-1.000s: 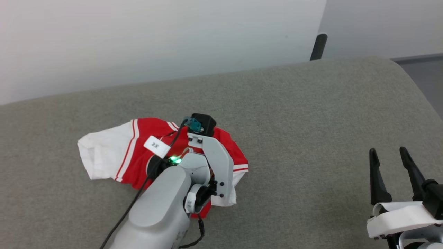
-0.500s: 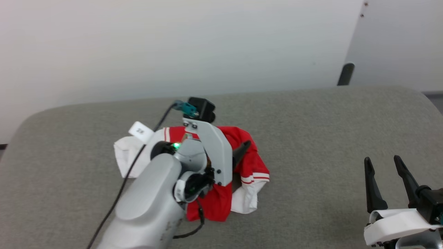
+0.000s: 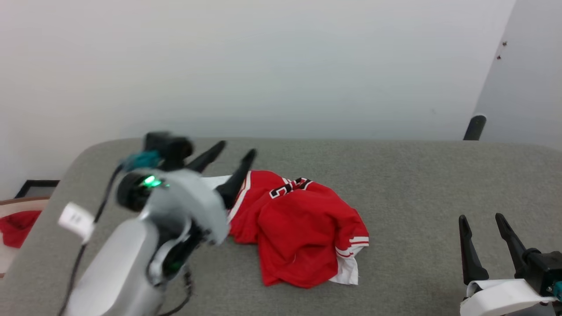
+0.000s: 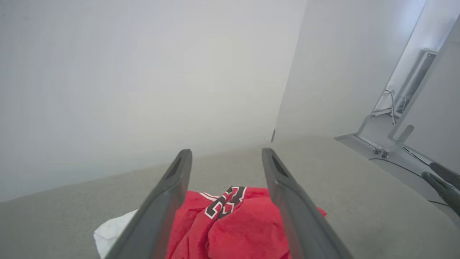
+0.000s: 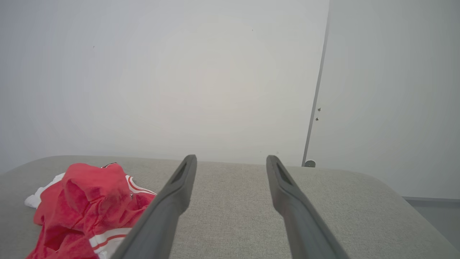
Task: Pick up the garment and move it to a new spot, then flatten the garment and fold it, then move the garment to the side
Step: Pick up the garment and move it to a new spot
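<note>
While the garment (image 3: 303, 228) lies crumpled in a heap on the grey padded surface (image 3: 417, 184) — left of its middle, with black lettering showing at the far side and a white sleeve end at the near right — the left gripper (image 3: 237, 148) hangs at the heap's left edge, fingers spread wide with nothing between them. The right gripper (image 3: 479, 217) sits well apart at the near right, its fingers likewise parted and empty.

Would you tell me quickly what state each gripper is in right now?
Left gripper: open, not holding the jersey.
Right gripper: open, holding nothing.
</note>
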`<state>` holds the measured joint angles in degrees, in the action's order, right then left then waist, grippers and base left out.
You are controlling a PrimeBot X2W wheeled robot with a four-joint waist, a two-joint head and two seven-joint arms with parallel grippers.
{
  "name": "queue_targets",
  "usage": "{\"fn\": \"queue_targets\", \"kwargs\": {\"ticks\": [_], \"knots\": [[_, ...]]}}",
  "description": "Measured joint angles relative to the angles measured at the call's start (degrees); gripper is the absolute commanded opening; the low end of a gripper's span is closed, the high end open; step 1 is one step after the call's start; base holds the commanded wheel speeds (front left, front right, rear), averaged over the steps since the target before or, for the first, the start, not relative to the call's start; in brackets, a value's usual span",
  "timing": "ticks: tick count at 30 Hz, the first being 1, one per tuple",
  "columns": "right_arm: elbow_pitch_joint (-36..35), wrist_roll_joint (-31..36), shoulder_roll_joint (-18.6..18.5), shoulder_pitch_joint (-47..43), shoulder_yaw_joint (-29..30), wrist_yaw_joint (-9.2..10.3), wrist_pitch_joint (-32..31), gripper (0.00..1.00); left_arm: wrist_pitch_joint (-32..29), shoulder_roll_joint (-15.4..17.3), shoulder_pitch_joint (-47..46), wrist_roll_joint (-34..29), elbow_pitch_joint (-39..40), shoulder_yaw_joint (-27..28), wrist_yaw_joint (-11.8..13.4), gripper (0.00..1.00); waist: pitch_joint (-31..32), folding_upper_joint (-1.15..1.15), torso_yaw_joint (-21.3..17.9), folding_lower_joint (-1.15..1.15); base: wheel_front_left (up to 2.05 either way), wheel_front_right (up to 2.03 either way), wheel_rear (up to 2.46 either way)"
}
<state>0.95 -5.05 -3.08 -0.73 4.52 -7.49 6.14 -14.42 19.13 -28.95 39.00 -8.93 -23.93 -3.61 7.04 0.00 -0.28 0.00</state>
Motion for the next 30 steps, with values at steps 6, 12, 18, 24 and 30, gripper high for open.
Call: {"fn": "queue_targets", "kwargs": {"ticks": [6, 12, 18, 24, 30], "knots": [[0.7, 0.3, -0.1, -1.3, 0.6, 0.0, 1.0, 1.0, 7.8, 6.1, 8.0, -2.4, 2.9, 2.4, -0.5, 1.0, 0.9, 0.0, 1.4, 0.0, 0.0, 0.0, 0.0], [2.2, 0.1, -0.7, -2.5, 1.7, 0.0, 2.8, 1.0, 16.0, 9.3, 16.5, -4.1, 3.3, 4.8, 0.0, 1.0, 1.5, 0.0, 2.2, 0.0, 0.0, 0.0, 0.0], [3.6, 0.1, -1.0, -4.1, 3.4, 0.0, 4.2, 1.0, 24.6, 10.6, 23.5, -7.3, 3.1, 7.0, 3.1, 1.0, 2.1, 0.0, 3.2, 0.0, 0.0, 0.0, 0.0], [4.0, 0.1, -0.8, -4.9, 4.1, 0.0, 4.5, 1.0, 27.9, 10.4, 27.8, -6.6, 2.8, 9.8, 4.6, 1.0, 2.4, 0.0, 4.0, 0.0, 0.0, 0.0, 0.0], [3.9, 0.1, -0.7, -5.0, 4.3, 0.0, 4.4, 1.0, 28.6, 10.3, 29.0, -6.2, 2.9, 11.2, 4.6, 1.0, 2.2, 0.0, 4.3, 0.0, 0.0, 0.0, 0.0]]}}
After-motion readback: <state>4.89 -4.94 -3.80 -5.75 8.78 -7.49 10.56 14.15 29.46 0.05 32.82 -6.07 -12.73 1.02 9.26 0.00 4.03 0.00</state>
